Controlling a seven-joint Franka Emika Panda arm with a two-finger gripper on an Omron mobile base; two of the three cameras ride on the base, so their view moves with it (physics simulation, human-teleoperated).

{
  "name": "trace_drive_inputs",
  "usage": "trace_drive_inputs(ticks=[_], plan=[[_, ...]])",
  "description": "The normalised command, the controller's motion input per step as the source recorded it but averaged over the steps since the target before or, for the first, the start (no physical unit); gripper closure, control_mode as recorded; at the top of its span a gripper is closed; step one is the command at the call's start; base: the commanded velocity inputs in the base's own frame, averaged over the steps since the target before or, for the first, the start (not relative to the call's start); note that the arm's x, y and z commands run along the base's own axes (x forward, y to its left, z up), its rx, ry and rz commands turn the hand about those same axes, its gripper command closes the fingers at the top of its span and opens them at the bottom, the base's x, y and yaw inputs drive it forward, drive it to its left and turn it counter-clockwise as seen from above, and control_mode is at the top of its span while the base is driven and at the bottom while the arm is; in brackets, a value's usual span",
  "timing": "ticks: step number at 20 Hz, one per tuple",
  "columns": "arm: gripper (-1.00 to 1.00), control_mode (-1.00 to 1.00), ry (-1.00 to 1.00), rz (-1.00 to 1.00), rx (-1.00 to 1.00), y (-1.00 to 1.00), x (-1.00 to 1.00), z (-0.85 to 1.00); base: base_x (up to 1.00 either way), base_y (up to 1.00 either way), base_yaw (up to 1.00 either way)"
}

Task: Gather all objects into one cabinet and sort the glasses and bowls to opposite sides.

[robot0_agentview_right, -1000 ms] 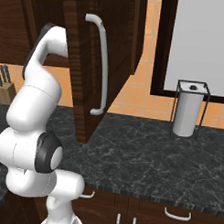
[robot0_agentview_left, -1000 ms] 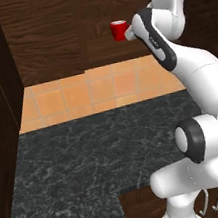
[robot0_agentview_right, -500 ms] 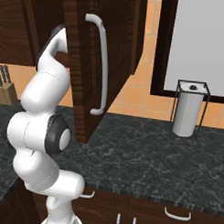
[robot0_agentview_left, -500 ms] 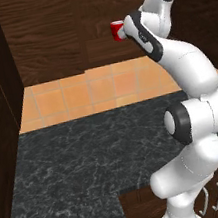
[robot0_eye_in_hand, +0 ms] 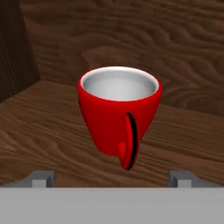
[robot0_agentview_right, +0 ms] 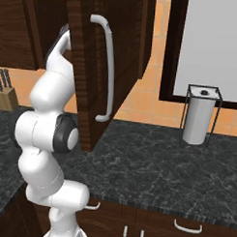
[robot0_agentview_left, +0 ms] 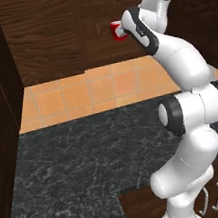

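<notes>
claw (robot0_eye_in_hand: 112, 177) spread wide, holding nothing, two grey tips poking up at the bottom of the hand view. red cup (robot0_eye_in_hand: 118, 113) right in front, between the tips but not touched. standing upright on the wooden shelf (robot0_eye_in_hand: 39, 127) inside the cabinet (robot0_agentview_right: 88, 66). white inside, with a small red handle turned toward the claw. wood back wall close behind, a side wall off to the left.

from the left base view, same red cup (robot0_agentview_left: 117, 30) up high in the dark cabinet, arm (robot0_agentview_left: 174, 64) reaching up to it, hand just beside it. from the right base view, cabinet door swung open, long pale handle (robot0_agentview_right: 108, 67) on it, arm going in behind the door.

how far along: looks like early or middle. red cup already in a cabinet, but can't tell if this is the one for gathering. no other mugs or black bowl seen anywhere here, so those most likely still to find and bring. sorting to two sides not done yet, as far as can be seen. next, probably closing on the cup to move it, or leaving it there.

black stone counter (robot0_agentview_left: 75, 167) below, orange tiles behind. knife block (robot0_agentview_right: 6, 94) at the left and paper towel roll (robot0_agentview_right: 198, 121) in a wire stand at the right.

no words, brands or labels to read on anything.
</notes>
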Motion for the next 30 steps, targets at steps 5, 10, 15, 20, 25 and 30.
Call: trace_drive_inputs(ticks=[5,10,15,20,25,30], plan=[[-1.0,-1.0,0.0,0.07,0.0,0.09,0.61,-0.16,0.0,0.0,0.0],[-1.0,-1.0,0.0,0.08,0.0,0.0,0.59,-0.02,0.0,0.0,0.0],[1.0,-1.0,0.0,0.11,0.0,0.38,0.11,-0.02,0.0,0.0,0.0],[1.0,-1.0,0.0,0.08,0.0,0.41,0.0,-0.05,0.0,0.0,0.0],[1.0,-1.0,0.0,0.01,-0.12,0.26,-0.27,-0.12,0.0,0.0,0.0],[1.0,-1.0,0.0,0.0,-0.09,0.2,-0.91,0.02,0.0,0.0,0.0]])
